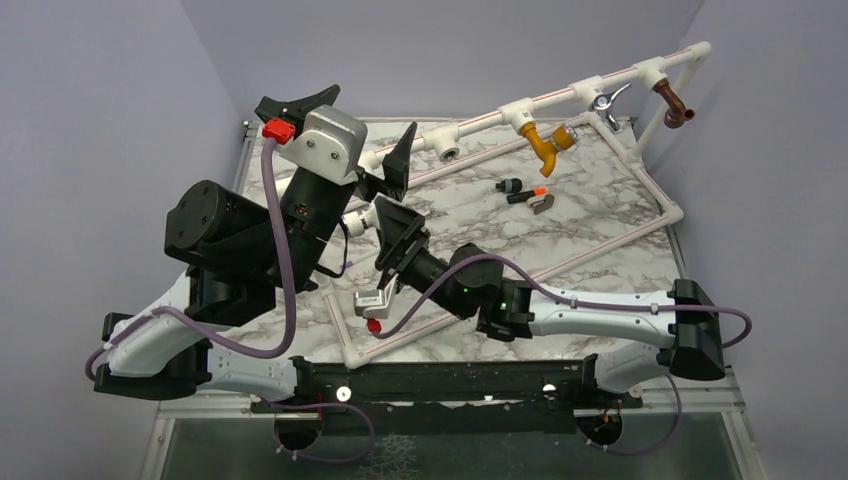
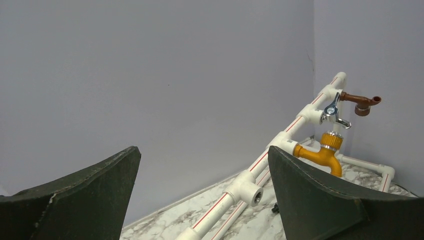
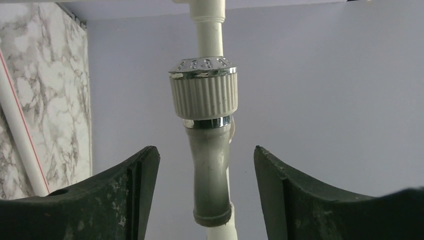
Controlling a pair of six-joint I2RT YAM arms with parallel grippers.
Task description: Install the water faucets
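Between my right pincer's (image 3: 203, 150) open jaws: the white faucet (image 3: 209, 170), untouched. I judge it light, stiff, slippery; the ribbed knob (image 3: 203, 95) gives grip. My left pincer (image 2: 202, 150) is open too.

Even, soft light; frames sharp; near fingers (image 3: 325, 200) slightly blurred.

white faucet (image 3: 209, 165) with silvery knob, mustard-yellow faucet (image 1: 543, 147), brown faucet (image 1: 673, 103), grey-veined white marble table (image 1: 610, 225).

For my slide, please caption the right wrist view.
The white faucet with its ribbed knob sits between the open jaws of the right gripper, touching neither.
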